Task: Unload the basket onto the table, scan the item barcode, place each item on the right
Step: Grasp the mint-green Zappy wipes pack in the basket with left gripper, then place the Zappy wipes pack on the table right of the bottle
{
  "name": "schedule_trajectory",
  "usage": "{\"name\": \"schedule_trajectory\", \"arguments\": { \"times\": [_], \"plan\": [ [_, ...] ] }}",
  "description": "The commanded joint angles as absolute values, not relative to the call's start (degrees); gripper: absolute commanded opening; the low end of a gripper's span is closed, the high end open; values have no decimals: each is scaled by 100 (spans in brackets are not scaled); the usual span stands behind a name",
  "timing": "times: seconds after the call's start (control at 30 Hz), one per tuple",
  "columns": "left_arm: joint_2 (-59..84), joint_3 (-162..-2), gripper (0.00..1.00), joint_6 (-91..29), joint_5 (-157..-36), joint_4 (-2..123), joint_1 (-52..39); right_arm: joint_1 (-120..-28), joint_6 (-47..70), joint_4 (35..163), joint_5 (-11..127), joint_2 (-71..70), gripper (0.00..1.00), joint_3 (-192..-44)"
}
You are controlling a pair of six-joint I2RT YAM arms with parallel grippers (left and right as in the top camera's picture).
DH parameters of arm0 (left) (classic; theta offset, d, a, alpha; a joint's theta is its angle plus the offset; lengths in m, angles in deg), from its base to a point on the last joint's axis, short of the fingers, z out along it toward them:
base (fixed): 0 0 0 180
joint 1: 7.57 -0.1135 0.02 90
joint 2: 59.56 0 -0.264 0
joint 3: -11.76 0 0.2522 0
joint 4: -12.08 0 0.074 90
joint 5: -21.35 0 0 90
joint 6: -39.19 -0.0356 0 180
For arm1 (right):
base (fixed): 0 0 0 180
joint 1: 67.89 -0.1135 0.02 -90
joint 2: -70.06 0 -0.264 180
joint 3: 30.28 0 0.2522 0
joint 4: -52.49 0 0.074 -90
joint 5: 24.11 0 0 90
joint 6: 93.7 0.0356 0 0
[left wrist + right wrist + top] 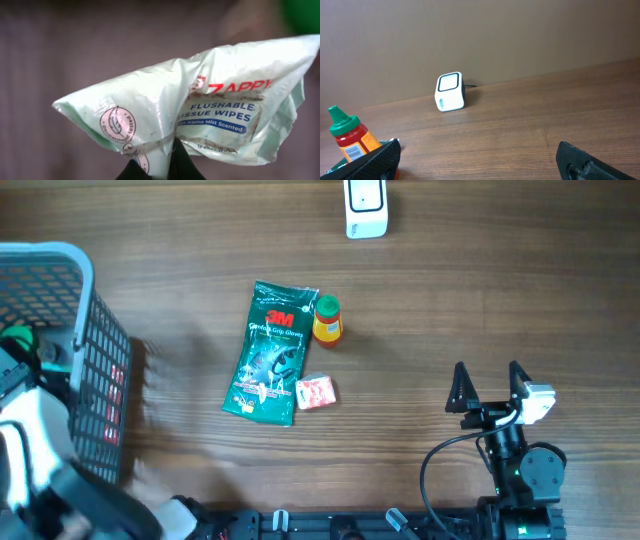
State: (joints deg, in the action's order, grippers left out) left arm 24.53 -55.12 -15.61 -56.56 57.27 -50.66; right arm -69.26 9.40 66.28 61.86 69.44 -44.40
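Pale green plastic pack of flushable wipes (150,100) is pinched at its crumpled edge by the left gripper (165,162), near the grey mesh basket (95,350) at 9 o'clock. The right gripper (487,380), jaws spread, rests at 4 o'clock, with the white box-shaped scanner (366,205) at 12.

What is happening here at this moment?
The left gripper is shut on a pack of Zappy flushable tissue wipes, with its arm over by the wire basket. The right gripper is open and holds nothing. A 3M gloves pack, a green-capped bottle and a small red packet sit on the table. Nothing is at the white scanner yet.
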Motion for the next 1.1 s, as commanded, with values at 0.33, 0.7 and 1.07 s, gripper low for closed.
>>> {"name": "schedule_trajectory", "arguments": {
  "times": [0.33,0.7,1.07],
  "plan": [
    [-2187,-5536,4,-1891,-8757,4454,-4817,-6941,836,6613,6164,6979,100,-4434],
    [-1151,-5536,4,-4037,-12114,4019,-990,-6944,836,6613,6164,6979,100,-4434],
    [2364,-5536,4,-3233,-9878,2216,2350,-6941,836,6613,6161,6979,100,-4434]
  ]
}}
